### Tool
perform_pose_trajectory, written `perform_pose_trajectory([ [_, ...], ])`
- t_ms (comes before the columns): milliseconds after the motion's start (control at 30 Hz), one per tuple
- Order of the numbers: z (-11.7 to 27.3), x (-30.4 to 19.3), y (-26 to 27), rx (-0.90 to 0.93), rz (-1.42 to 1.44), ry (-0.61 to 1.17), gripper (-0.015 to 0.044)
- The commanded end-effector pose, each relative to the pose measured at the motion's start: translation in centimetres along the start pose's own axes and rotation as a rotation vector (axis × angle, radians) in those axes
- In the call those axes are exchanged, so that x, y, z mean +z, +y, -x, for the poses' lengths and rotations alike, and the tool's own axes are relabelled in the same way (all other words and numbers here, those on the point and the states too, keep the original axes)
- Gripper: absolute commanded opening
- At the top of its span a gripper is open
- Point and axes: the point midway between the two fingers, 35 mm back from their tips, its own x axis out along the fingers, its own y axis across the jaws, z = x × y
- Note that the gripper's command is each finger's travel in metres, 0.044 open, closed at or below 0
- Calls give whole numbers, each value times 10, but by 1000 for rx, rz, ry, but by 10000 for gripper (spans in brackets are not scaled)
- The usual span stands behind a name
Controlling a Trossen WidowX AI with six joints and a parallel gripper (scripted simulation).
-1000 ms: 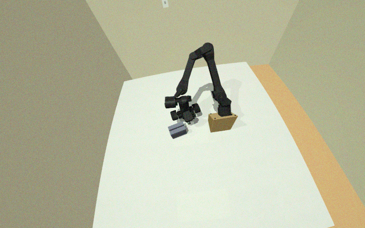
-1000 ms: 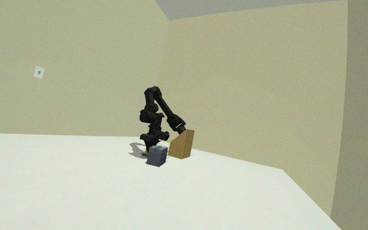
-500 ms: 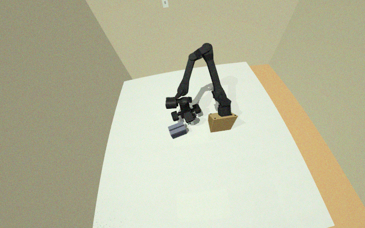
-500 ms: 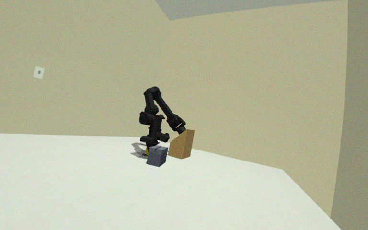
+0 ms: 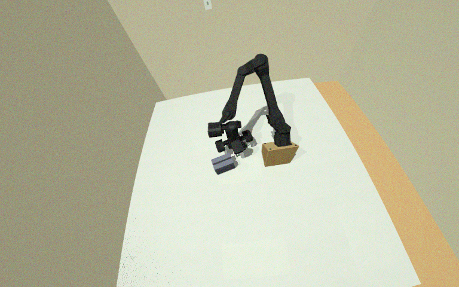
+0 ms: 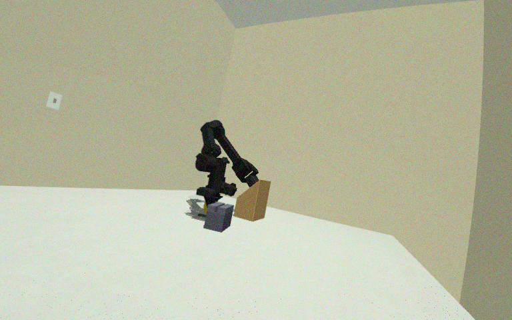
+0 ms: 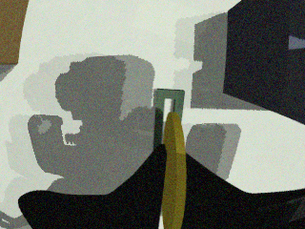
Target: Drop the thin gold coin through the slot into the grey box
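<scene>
The gold coin stands nearly upright, edge toward the wrist camera. My gripper is shut on it, one dark finger against each side. The dark-green holder lies just below, with part of its open groove showing beyond the coin. The coin overlaps the holder's right rim in the wrist view; I cannot tell whether its lower edge is clear of the groove. The closed grey box stands close beside the gripper, its lid slot visible in the top and exterior views.
The tan wedge-shaped arm base stands to the right of the grey box in the top and exterior views. Its edge shows at the wrist view's upper left. The white table bears everything, and the arm's shadows fall around the holder.
</scene>
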Motion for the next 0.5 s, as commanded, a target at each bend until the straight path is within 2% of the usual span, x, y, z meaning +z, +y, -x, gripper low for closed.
perform_pose_trajectory([
  [0, 11, -1, -5, -10, -12, 1, 0],
  [467, 45, 0, -7, -11, -11, -4, 0],
])
